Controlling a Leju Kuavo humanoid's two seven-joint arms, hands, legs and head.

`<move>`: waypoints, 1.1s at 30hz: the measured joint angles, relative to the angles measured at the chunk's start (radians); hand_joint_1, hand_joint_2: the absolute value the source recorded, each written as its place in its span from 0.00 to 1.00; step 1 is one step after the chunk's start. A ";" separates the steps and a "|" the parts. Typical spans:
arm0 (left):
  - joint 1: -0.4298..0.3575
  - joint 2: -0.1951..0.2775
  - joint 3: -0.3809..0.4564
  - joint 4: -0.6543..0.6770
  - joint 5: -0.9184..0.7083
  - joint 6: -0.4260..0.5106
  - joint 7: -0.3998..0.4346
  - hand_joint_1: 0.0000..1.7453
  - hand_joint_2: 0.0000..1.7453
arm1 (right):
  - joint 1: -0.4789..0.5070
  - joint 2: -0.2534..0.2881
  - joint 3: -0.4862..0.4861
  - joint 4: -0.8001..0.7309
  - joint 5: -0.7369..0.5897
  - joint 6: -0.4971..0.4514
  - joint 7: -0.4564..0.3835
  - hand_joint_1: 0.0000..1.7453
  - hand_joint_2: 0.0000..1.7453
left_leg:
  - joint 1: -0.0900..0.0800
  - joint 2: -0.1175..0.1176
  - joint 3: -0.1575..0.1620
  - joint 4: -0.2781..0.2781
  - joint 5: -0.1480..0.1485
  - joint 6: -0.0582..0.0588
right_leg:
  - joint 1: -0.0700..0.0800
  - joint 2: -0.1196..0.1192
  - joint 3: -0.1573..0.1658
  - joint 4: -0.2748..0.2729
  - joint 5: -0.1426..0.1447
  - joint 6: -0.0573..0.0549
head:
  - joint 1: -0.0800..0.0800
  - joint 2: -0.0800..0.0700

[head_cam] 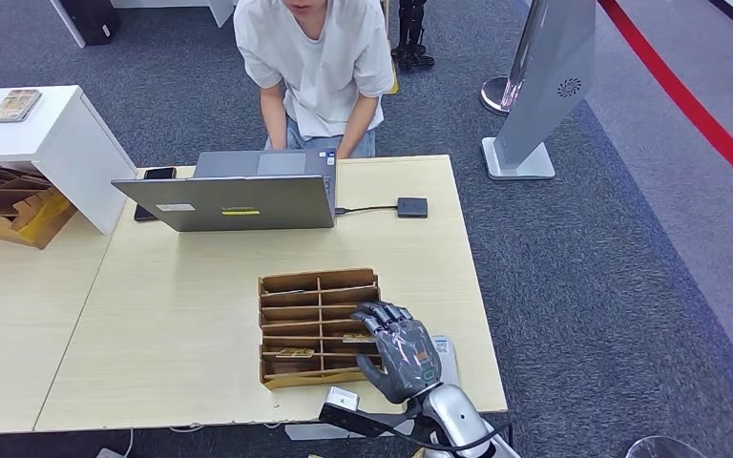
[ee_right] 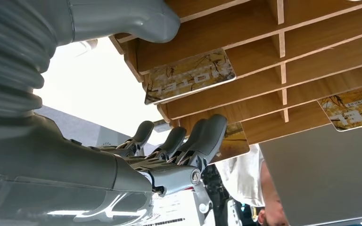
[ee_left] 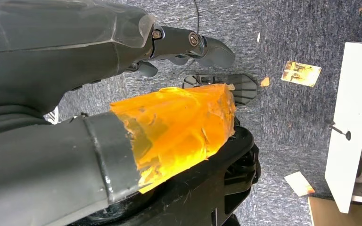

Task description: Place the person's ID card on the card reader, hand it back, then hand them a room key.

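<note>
The right hand (head_cam: 398, 348) covers the wooden rack's (head_cam: 317, 324) right-side slots; whether it grips a card is unclear.

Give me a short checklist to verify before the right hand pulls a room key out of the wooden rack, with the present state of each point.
1. Right hand is over the wooden rack: ok.
2. Fingers reach a key card in a slot: ok; they touch its edge.
3. Card is pinched firmly: cannot tell; no closed grasp shows.
4. Other key cards sit safely in their slots: ok.
5. Person is at the table's far side to receive it: ok.
6. Left hand is out of the way: ok; it hangs over the carpet.
</note>
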 joint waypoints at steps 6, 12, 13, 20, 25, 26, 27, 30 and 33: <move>0.000 0.000 0.000 0.000 -0.001 0.000 0.000 0.00 0.00 | -0.002 0.000 0.000 0.004 0.000 0.001 0.000 0.43 1.00 | 0.000 0.000 0.000 0.000 0.000 0.000 | 0.000 0.000 0.000 0.000 0.000 0.000 | 0.000 0.000; 0.000 0.000 0.000 0.000 -0.001 0.000 0.000 0.00 0.00 | -0.003 0.000 0.000 0.009 -0.001 0.001 0.000 0.76 1.00 | 0.000 0.000 0.000 0.000 0.000 0.000 | 0.000 0.000 0.000 0.000 0.000 0.000 | 0.000 0.000; 0.000 0.000 0.000 0.000 -0.001 -0.001 0.000 0.00 0.00 | -0.004 0.001 0.000 0.010 -0.001 0.001 0.000 0.77 1.00 | 0.000 0.000 0.000 0.000 0.000 0.000 | 0.000 0.000 0.000 0.000 0.000 0.000 | 0.000 0.000; -0.001 0.000 0.000 0.000 -0.002 -0.001 0.000 0.00 0.00 | -0.012 0.002 -0.002 0.012 -0.010 0.002 -0.001 0.83 1.00 | 0.000 0.000 0.000 0.000 0.000 0.000 | 0.000 0.000 0.000 0.000 0.000 0.000 | 0.000 0.000; -0.001 0.000 0.000 0.000 -0.005 -0.002 0.000 0.00 0.00 | -0.013 0.002 -0.003 0.014 -0.012 0.002 -0.006 0.86 1.00 | 0.000 0.000 0.000 0.000 0.000 0.000 | 0.000 0.000 0.000 0.000 0.000 0.000 | 0.000 0.000; -0.001 0.000 0.000 0.000 -0.006 -0.002 0.000 0.00 0.00 | -0.014 0.002 -0.003 0.014 -0.014 0.001 -0.007 0.87 1.00 | 0.000 0.000 0.000 0.000 0.000 0.000 | 0.000 0.000 0.000 0.000 0.000 0.000 | 0.000 0.000; -0.001 0.000 0.000 0.000 -0.007 -0.002 0.000 0.00 0.00 | -0.014 0.002 -0.004 0.015 -0.015 0.001 -0.009 0.87 1.00 | 0.000 0.000 0.000 0.000 0.000 0.000 | 0.000 0.000 0.000 0.000 0.000 0.000 | 0.000 0.000; -0.001 0.000 0.000 0.000 -0.011 -0.002 0.000 0.00 0.00 | -0.014 0.002 -0.004 0.017 -0.019 -0.001 -0.013 0.95 1.00 | 0.000 0.000 0.000 0.000 0.000 0.000 | 0.000 0.000 0.000 0.000 0.000 0.000 | 0.000 0.000; -0.002 0.000 0.000 0.000 -0.015 -0.002 0.000 0.00 0.00 | -0.015 0.003 -0.006 0.018 -0.020 -0.010 -0.024 0.98 1.00 | 0.000 0.000 0.000 0.000 0.000 0.000 | 0.000 0.000 0.000 0.000 0.000 0.000 | 0.000 0.000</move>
